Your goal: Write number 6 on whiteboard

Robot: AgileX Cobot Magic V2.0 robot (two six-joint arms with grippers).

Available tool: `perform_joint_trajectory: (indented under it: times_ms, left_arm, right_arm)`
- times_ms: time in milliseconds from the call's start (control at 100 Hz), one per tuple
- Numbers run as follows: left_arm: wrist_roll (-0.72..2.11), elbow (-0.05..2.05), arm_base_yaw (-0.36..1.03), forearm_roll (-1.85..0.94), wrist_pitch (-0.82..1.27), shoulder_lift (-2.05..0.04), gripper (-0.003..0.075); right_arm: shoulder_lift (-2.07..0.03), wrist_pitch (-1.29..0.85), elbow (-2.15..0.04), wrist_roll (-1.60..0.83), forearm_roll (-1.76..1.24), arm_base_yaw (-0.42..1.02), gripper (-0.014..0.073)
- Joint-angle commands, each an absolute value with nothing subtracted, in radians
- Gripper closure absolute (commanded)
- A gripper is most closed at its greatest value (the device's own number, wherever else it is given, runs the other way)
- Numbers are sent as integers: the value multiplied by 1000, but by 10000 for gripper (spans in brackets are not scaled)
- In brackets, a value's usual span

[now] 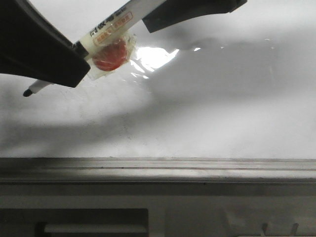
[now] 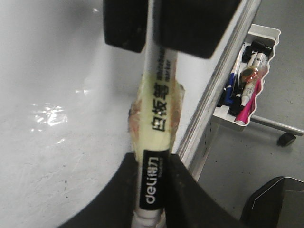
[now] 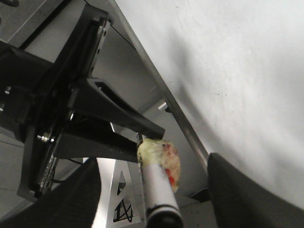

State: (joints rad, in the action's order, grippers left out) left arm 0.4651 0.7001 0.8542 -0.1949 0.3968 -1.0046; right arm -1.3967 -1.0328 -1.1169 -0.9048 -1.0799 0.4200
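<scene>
Front view: whiteboard (image 1: 222, 108) fills the shot, glossy, grey smudges, glare (image 1: 153, 57) at approx 12 o'clock. Rail (image 1: 158, 170) runs across at 6 o'clock.

Marker (image 1: 111, 24) lies slanted across the upper-left of the board, tail toward 1 o'clock, black tip (image 1: 27, 92) down at 9 o'clock. Can't tell if the tip touches the board or sits just off it. A wad of clear tape w/ a red patch (image 1: 111, 54) is wrapped round the barrel mid-way.

Left gripper (image 2: 151, 164): closed tight on the marker, fingers pressed to both sides of the black "deli" label, between tape and tip. In the front view it's the big dark mass at 9–10 o'clock.

Right gripper (image 3: 154, 199): at the tail end, jaws spread, one finger either side of the barrel w/ gaps showing both sides in its own wrist cam, so not clamping. From the front only a dark finger at 12–1 o'clock shows.

Left wrist cam also catches a white tray (image 2: 266, 35) hung off the board's edge, holding spare pens: blue, black, pink.
</scene>
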Motion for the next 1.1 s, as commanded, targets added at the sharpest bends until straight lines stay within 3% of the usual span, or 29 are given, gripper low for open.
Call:
perform_joint_trajectory:
  times_ms: [0,120,340,500,570,640,750,820,1090]
  left_arm:
    - [464,738,862,-202,320,-996,741]
    - [464,738,862,-202,300,-996,741]
    - [464,738,862,-204,262,-996,740]
    - [464,738,862,-208,240,-996,726]
    - [464,738,862,-208,240,-996,661]
    - [462,738,854,-208,240,-994,545]
    - [453,738,816,-208,240,-977,300]
    - [431,738,778,-208,240,-955,218]
    - [427,725,546,-335,251,-820,250]
  right_arm:
    - [-1380,-1057,-1151,-927,-1127,420,273]
    - [-1380,-1071,-1151,-948,-1127,420,442]
    - [-1380,-1083,-1151,-969,-1127,420,668]
    - [-1380,-1084,-1151,-971,-1127,420,657]
    - [-1380,-1083,-1151,-976,-1127,420,657]
    - [-1378,-1080,-1151,-982,-1114,420,652]
    - [-1353,-1069,-1139,-982,-1088,420,637]
    - [-1318,-1039,-1116,-982,-1070,420,637]
    - [-1036,-702,-889,-983,-1059,420,639]
